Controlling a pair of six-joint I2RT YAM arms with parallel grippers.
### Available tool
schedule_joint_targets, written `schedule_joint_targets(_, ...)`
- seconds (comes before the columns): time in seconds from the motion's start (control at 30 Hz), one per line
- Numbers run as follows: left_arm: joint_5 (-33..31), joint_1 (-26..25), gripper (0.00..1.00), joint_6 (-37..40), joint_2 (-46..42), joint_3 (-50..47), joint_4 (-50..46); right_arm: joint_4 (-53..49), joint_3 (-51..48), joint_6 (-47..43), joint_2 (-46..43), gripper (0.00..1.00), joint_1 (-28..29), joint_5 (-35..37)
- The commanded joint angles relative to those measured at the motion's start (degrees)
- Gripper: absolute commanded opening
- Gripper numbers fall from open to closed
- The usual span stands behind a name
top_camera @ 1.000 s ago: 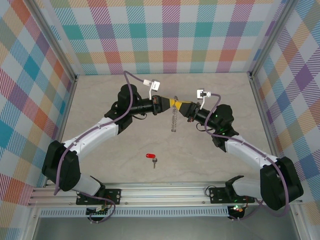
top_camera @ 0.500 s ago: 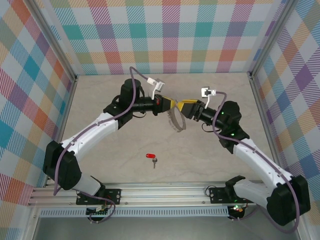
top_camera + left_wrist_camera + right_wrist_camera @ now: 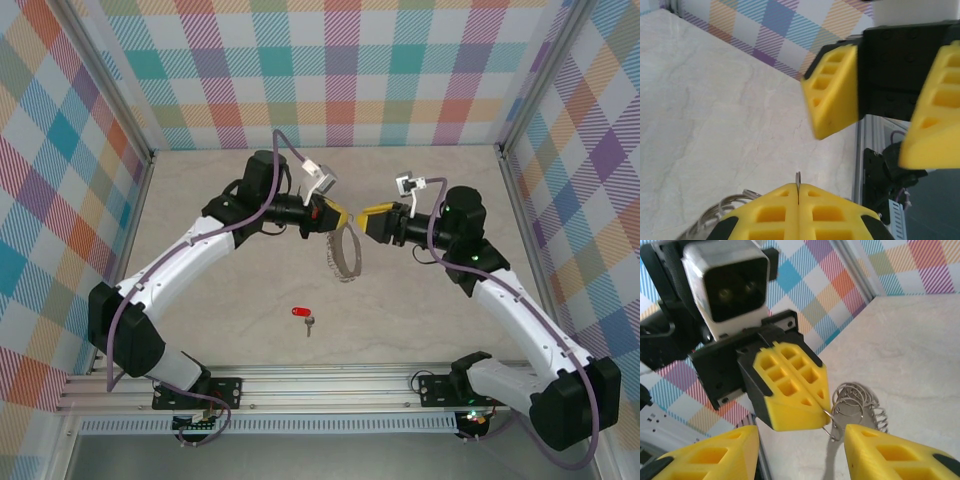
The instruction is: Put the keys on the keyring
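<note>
Marble-look tabletop [image 3: 220, 320] spread across middle of frame. Left gripper [image 3: 338, 213] seen above centre, clamped shut on keyring [image 3: 342, 272]. Right gripper [image 3: 366, 212] placed just right of it, fingers parted, nothing held. Keyring hung below left gripper at frame centre. Grey-headed key [image 3: 303, 314] and separate red tag laid on tabletop at lower centre, well apart from keyring.

Items counted: one grey-headed key [image 3: 303, 315]; one red tag; one loop-fringed metal keyring [image 3: 345, 256]; two grippers, namely the left gripper [image 3: 341, 214] and the right gripper [image 3: 369, 213]; one counter [image 3: 200, 310].
</note>
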Motion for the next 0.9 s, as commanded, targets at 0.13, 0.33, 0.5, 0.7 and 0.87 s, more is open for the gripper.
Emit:
schedule_joint_targets(0.13, 5.5, -0.4, 0.00, 3.9, 0.6, 4.6, -4.1, 1.1, 1.8, -2.4, 2.5, 0.45, -0.2, -5.8)
schedule_joint_targets(0.33, 6.7, -0.4, 0.00, 4.1, 1.4, 5.7, -5.1, 3.8, 1.7, -0.9, 3.7, 0.39, -0.2, -7.1)
schedule_joint_targets(0.5, 7.4, -0.3, 0.00, 4.1, 1.9, 6.2, -5.5, 5.4, 1.2, 0.1, 3.9, 0.31, -0.2, -8.0)
schedule_joint_targets(0.7, 7.9, -0.4, 0.00, 4.2, 2.6, 7.0, -5.9, 6.4, 1.2, 0.7, 4.2, 0.24, -0.2, -8.5)
schedule_joint_targets(0.87, 8.1, -0.4, 0.00, 4.2, 3.2, 7.9, -6.2, 7.0, 1.2, 1.1, 4.8, 0.18, -0.2, -9.2)
